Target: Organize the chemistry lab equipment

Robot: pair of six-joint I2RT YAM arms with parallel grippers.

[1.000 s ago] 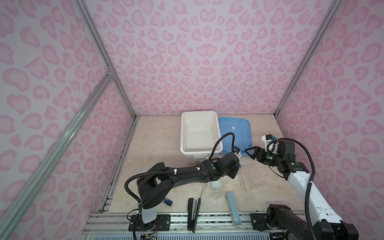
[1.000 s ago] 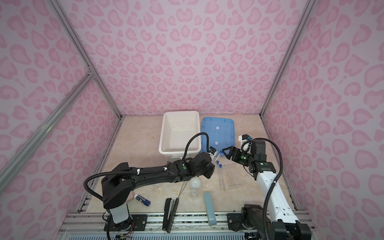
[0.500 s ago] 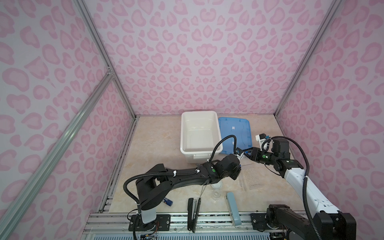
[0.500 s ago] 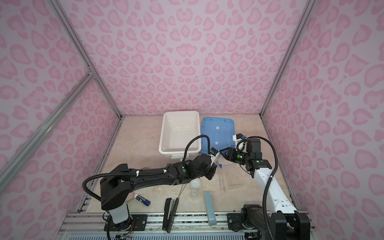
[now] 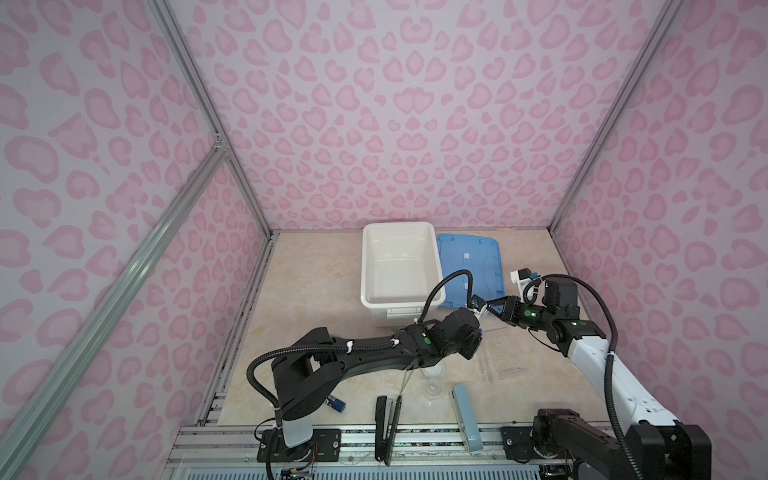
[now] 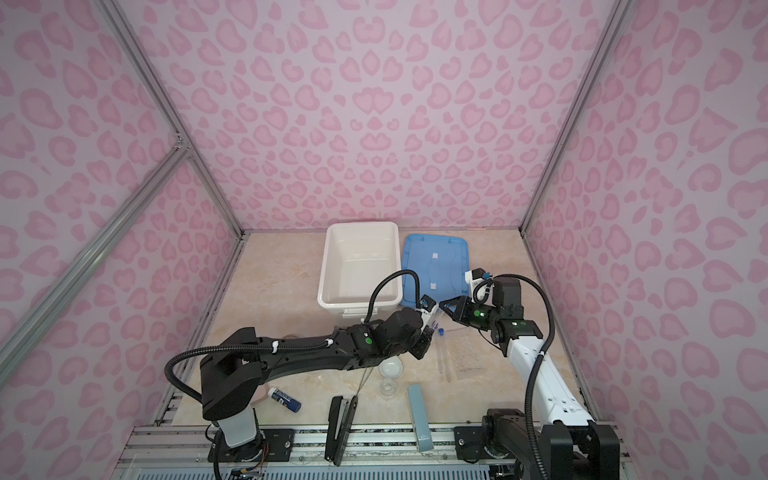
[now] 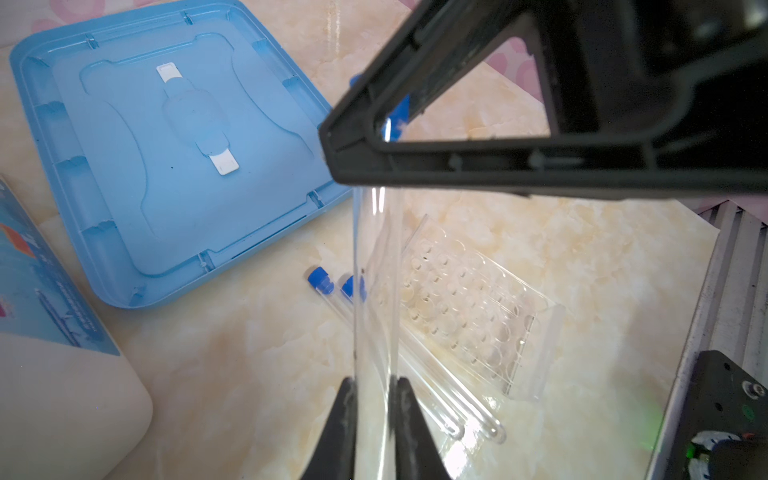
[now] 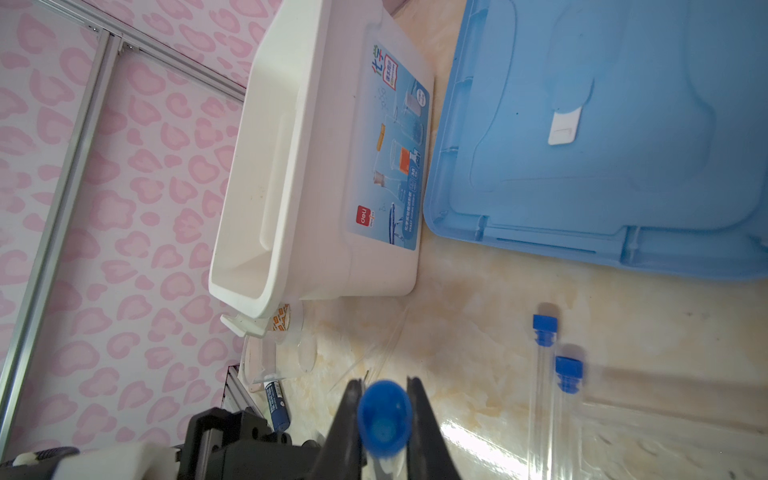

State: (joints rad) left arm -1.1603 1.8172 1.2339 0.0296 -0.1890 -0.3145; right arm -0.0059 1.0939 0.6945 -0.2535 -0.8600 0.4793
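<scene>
My left gripper [image 7: 374,383] is shut on the glass body of a clear blue-capped tube [image 7: 376,266], held above the table. My right gripper [image 8: 384,384] is shut on that tube's blue cap [image 8: 384,413]. In both top views the two grippers meet just in front of the blue lid, the left gripper [image 6: 428,328] facing the right gripper [image 6: 444,305]. Two more blue-capped tubes [image 7: 322,284] lie side by side on the table beside a clear rack [image 7: 469,307]. A small white dish [image 6: 391,368] and a little clear beaker [image 6: 387,388] stand nearer the front.
The white bin [image 5: 399,266] stands at the back with its blue lid [image 5: 469,266] flat beside it. A black stapler [image 5: 386,428] and a pale-blue stapler [image 5: 465,419] lie at the front edge. A blue glue stick [image 6: 284,400] lies front left, and a tape roll [image 8: 284,320] sits by the bin's corner.
My right gripper has moved left to the tube held by my left gripper and shut on its blue cap. The left arm has barely moved.
</scene>
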